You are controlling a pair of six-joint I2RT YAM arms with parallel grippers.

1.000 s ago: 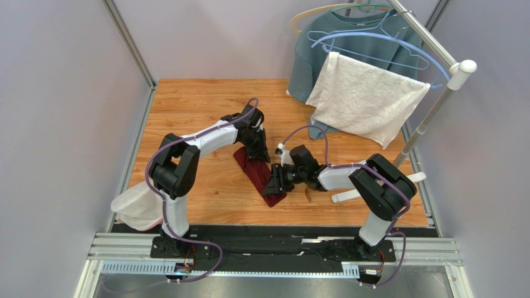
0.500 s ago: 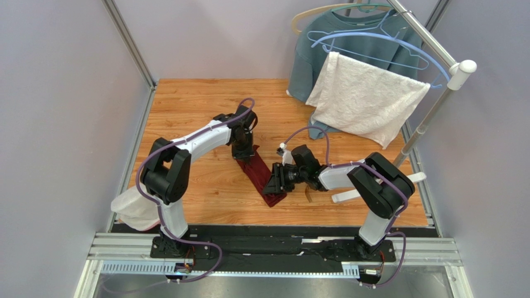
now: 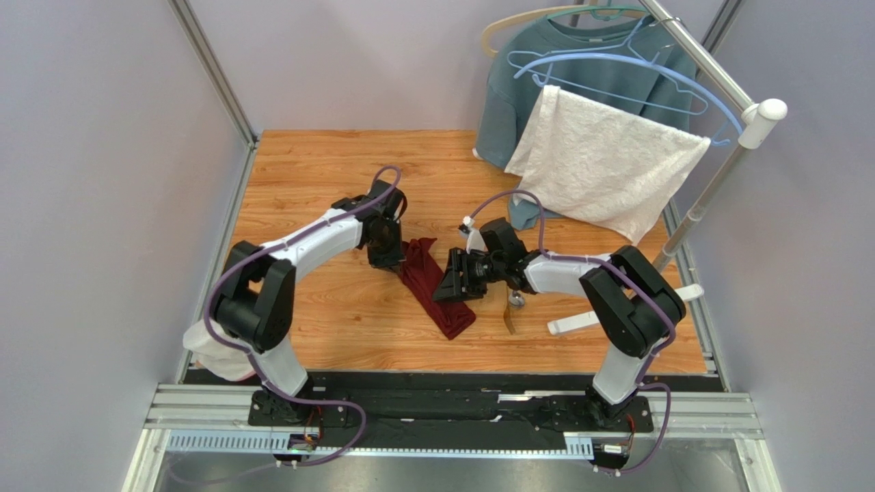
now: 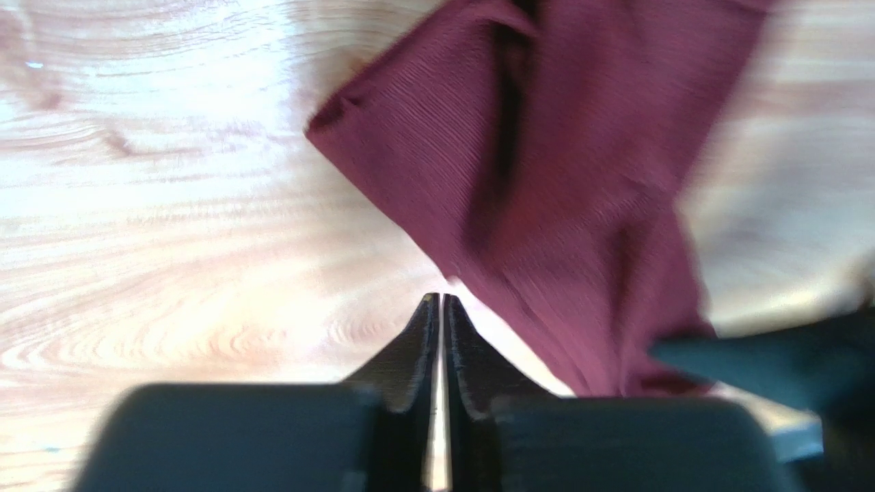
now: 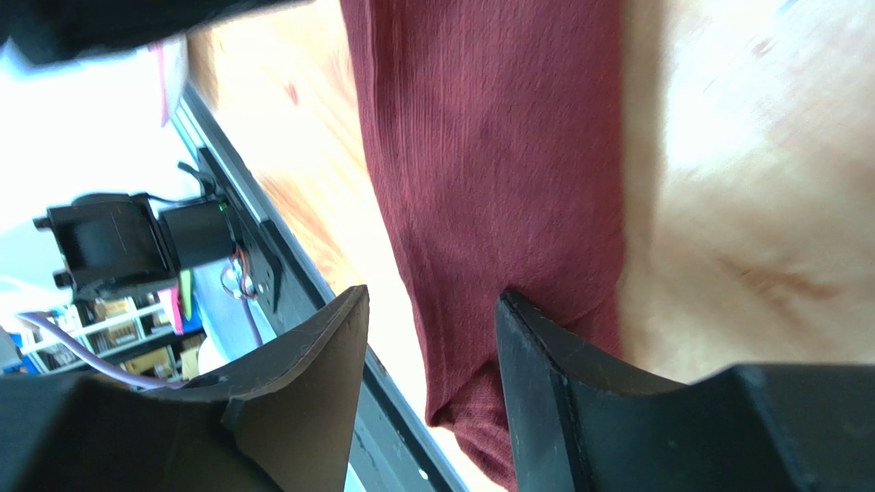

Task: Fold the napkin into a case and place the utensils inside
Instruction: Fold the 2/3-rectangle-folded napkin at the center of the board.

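Top external shows the napkin (image 3: 440, 297) folded to a narrow strip on the wooden table (image 3: 308, 174), the left gripper (image 3: 394, 260) pressed shut and empty beside it, the right gripper (image 3: 452, 285) spread over it, the utensils (image 3: 511, 311) just right, not yet inside

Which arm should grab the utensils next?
Probably right. The utensils lie just right of the napkin, beside the right gripper, whose jaws are open. The left gripper is shut on the napkin's other side.
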